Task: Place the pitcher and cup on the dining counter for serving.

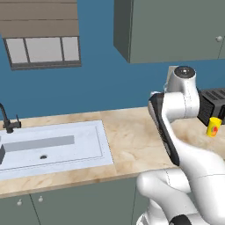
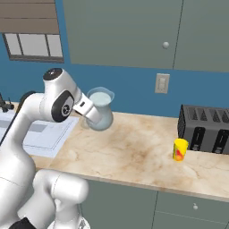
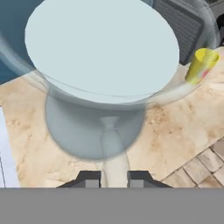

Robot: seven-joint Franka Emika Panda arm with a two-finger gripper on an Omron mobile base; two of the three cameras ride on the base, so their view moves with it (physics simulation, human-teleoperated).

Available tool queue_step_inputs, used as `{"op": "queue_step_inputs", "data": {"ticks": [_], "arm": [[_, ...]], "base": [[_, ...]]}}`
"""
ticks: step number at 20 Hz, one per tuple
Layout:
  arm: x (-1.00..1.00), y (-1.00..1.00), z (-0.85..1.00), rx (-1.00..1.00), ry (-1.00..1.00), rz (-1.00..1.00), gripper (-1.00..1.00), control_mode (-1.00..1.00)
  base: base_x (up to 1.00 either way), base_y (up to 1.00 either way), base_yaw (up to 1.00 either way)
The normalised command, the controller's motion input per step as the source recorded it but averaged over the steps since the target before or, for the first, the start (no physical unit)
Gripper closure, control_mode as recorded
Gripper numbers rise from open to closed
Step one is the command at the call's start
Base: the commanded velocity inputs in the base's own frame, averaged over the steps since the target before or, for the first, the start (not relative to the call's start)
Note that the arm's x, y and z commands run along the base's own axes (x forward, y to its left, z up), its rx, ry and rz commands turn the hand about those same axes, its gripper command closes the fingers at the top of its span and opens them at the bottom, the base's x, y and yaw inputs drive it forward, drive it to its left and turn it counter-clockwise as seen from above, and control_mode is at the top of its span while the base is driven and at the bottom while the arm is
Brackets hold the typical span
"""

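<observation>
Above the marble counter [image 2: 134,152], just right of the white sink [image 1: 52,147], I see my gripper [image 3: 113,177] clamped on the handle of the pitcher [image 2: 100,114], its fingers [image 3: 89,179] pressed close on either side of that pale handle. I see the pitcher lifted clear of the counter. In the hand view its wide flared rim sits over the rounder belly, and through the translucent wall I make out a pale liquid. Farther right, the cup [image 2: 180,149] stands upright on the same counter, well apart from the pitcher and just beside the black toaster [image 2: 206,129]. From here I cannot see inside the cup.
</observation>
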Motion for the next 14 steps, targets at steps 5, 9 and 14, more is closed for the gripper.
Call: {"op": "queue_step_inputs", "data": {"ticks": [5,9,14], "arm": [[-0.55,0.28,0.53,0.0,0.01,0.23,1.0,-1.0],[-0.05,0.0,0.0,0.0,0.0,0.02,1.0,-1.0],[0.0,0.0,0.0,0.0,0.0,0.0,1.0,-1.0]], "base": [[0.0,0.0,0.0],[0.0,0.0,0.0],[0.0,0.0,0.0]]}}
